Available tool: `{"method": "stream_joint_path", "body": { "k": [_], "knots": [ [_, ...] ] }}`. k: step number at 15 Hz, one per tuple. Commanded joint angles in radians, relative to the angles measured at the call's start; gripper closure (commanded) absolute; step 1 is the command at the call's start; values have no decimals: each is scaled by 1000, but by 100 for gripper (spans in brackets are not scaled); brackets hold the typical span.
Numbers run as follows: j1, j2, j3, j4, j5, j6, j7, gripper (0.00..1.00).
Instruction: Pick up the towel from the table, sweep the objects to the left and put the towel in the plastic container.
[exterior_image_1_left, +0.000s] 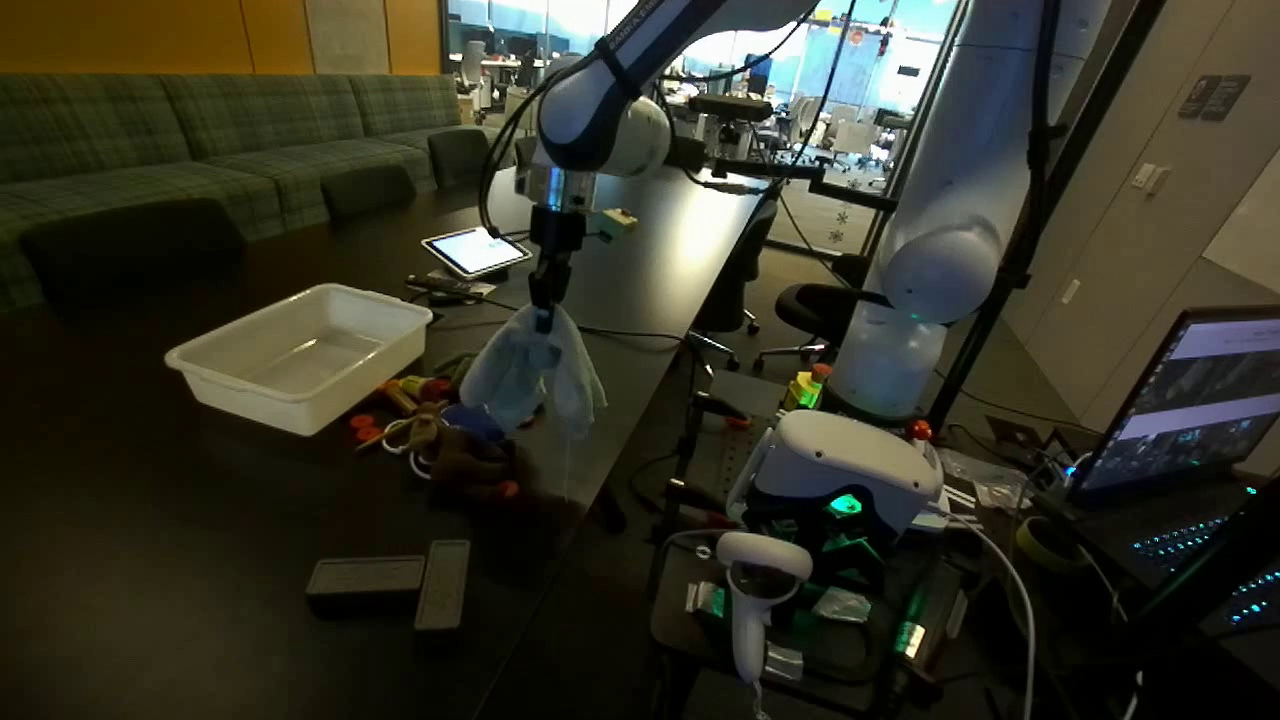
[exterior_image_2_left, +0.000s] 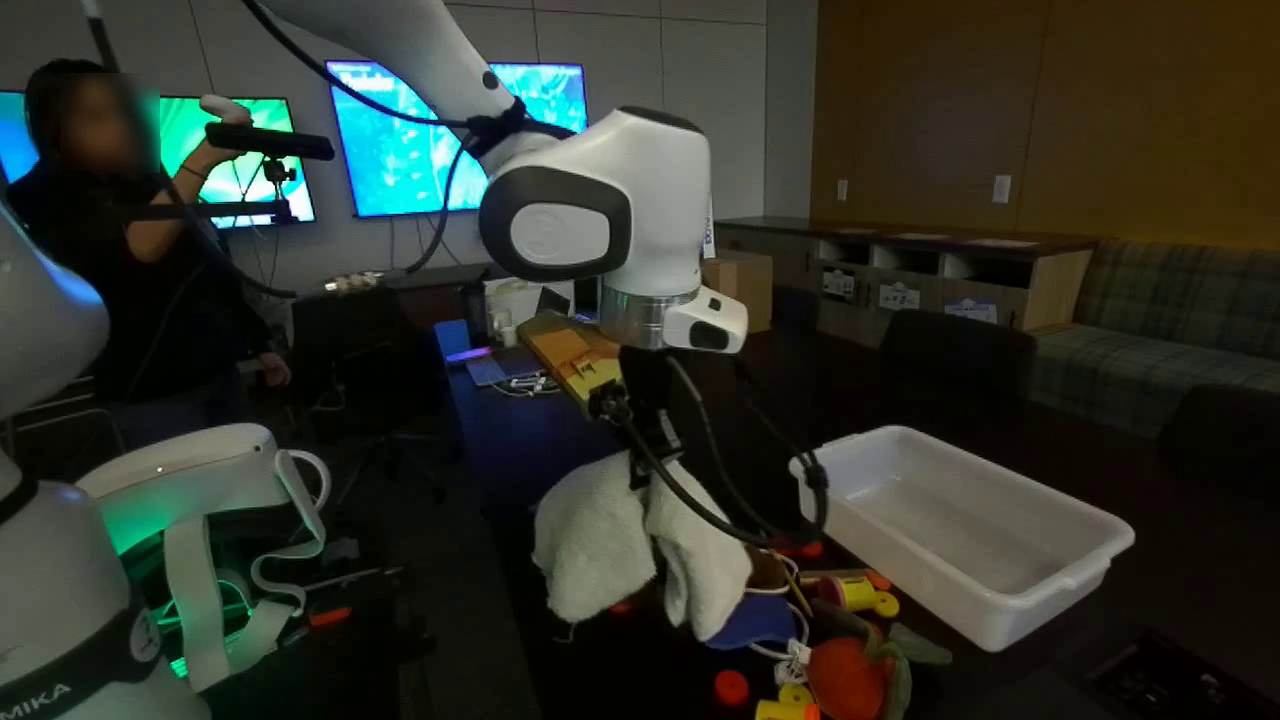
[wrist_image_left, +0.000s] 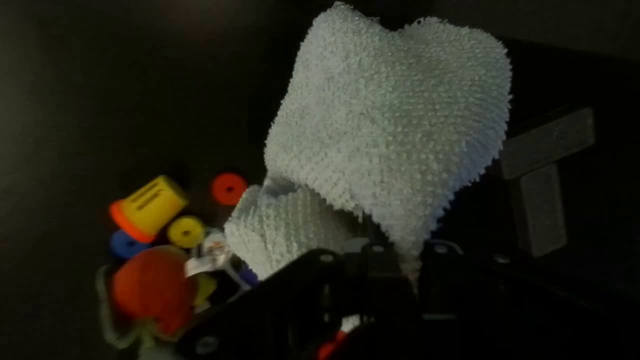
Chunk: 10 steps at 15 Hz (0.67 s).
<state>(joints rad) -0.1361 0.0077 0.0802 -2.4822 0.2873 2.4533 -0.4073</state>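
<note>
Plaid bench sits against dim orange-brown wall in both exterior views. 2 white wall plates, low wooden cabinet; lit screens hang on grey wall. Bright office shows through glass wall.

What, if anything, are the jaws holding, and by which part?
The towel, pinched at its gathered top, loose flaps hanging on either side; whether that is its middle or an edge can't be told.
</note>
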Motion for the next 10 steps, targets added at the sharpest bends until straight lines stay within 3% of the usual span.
{"method": "stream_joint_path", "body": {
  "k": [1,5,10],
  "knots": [
    [-40,-55,-143,70,-170,-46,56,94],
    [-74,46,-233,200,-333,87,200,94],
    [-52,296,-289,380,-565,237,431,94]
  ]
}}
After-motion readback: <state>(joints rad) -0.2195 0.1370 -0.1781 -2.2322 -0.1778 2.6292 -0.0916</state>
